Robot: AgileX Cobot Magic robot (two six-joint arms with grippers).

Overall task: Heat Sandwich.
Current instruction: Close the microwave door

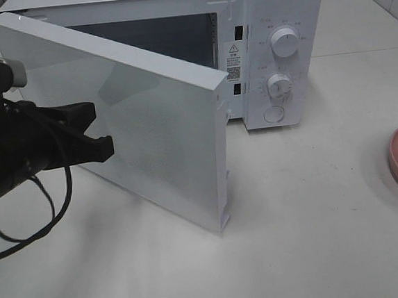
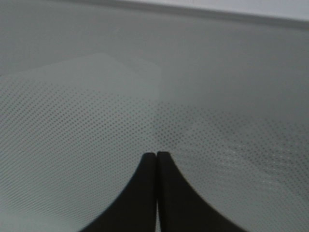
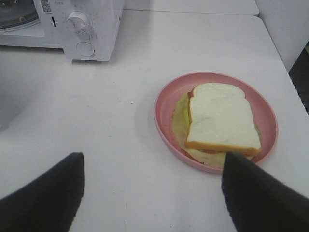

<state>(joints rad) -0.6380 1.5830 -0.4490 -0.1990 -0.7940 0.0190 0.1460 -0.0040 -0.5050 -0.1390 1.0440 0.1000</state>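
The sandwich (image 3: 219, 123) lies on a round pink plate (image 3: 164, 108) on the white table (image 3: 96, 125), to the right of the microwave (image 1: 278, 16) and well apart from it. In the high view only a sliver of the plate and a yellow-green scrap of the sandwich show at the right edge; the rest is cut off. In the right wrist view the sandwich shows whole: a pale bread slice on top, green leaf poking out along the side facing the microwave, and a thin orange-red line under the crust. The lower slice is hard to make out.

The right tool (image 3: 152, 193) hovers above the table with its two dark fingers spread wide and nothing between them; one fingertip (image 3: 251, 193) overlaps the near rim of the plate in the picture, and whether it touches cannot be told. This arm is out of the high view.

The left tool (image 2: 157, 193) is closed, its fingers pressed together, its tips at the dotted outer face of the microwave door (image 1: 148, 125). That arm reaches in from the left of the microwave, cable looping below it.

The door stands only partly open, its free edge out over the table. The cavity behind it is mostly dark and partly hidden by the door. Bare table lies between the door's edge and the plate.
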